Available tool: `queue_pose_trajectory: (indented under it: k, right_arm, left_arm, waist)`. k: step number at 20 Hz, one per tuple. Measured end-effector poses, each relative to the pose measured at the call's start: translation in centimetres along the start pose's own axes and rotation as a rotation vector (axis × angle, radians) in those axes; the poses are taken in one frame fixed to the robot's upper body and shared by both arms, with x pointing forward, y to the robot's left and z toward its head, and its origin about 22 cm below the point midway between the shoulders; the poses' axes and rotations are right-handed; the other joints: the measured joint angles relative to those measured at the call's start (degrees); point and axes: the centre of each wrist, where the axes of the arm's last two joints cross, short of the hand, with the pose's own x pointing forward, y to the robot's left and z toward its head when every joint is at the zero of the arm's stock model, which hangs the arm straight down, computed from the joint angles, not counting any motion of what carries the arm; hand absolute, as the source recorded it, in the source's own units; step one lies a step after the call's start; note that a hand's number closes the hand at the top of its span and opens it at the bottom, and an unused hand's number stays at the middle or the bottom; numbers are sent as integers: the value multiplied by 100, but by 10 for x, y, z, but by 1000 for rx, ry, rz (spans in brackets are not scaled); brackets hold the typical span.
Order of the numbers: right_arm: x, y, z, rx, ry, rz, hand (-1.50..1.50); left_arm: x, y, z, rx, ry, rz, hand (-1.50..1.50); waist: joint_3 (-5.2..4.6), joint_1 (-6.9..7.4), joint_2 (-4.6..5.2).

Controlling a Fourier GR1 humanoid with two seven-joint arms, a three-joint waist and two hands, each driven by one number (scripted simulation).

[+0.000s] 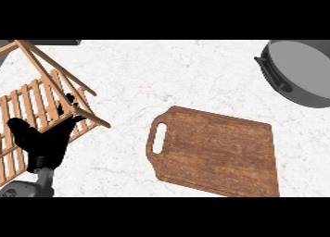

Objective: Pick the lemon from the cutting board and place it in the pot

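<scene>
Head view: the left robot hand rests released, fingers straight and pointing up, over the slats of a wooden rack at the left edge. The right robot hand does not show. Right of the rack, across bare white marbled table, lies the cutting board, its long axis slanting a little, its handle slot turned toward the rack. No lemon shows on it. Beyond the board's far right corner sits the grey pot, cut off by the edge. No writing can be read.
</scene>
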Motion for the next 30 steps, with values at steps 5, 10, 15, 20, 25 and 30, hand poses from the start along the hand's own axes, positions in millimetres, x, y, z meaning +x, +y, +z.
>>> queue_pose_trajectory:
  k: [5,10,15,20,25,30]
  right_arm:
    - [16,-25,-18,-38,-39,-72,150]
    - [32,-20,-41,-23,-12,-100,150]
    - [51,-8,-66,-5,35,-112,150]
    - [57,22,-83,30,68,-108,150]
    - [62,54,-93,100,57,-70,150]
    - [57,87,-96,192,156,-191,-150]
  left_arm:
    - [1,-5,-3,-5,-4,-9,0]
    - [3,-8,-5,-32,-2,-6,0]
    - [3,-10,-7,-56,-9,-6,0]
    - [6,-14,-8,-51,-9,0,0]
    - [5,-15,-8,-48,-16,-5,0]
    - [7,-16,-9,-61,-21,-6,0]
  waist:
    - [-2,89,3]
    - [-12,168,26]
    - [-2,219,36]
    - [1,274,66]
    - [9,289,79]
    - [7,313,100]
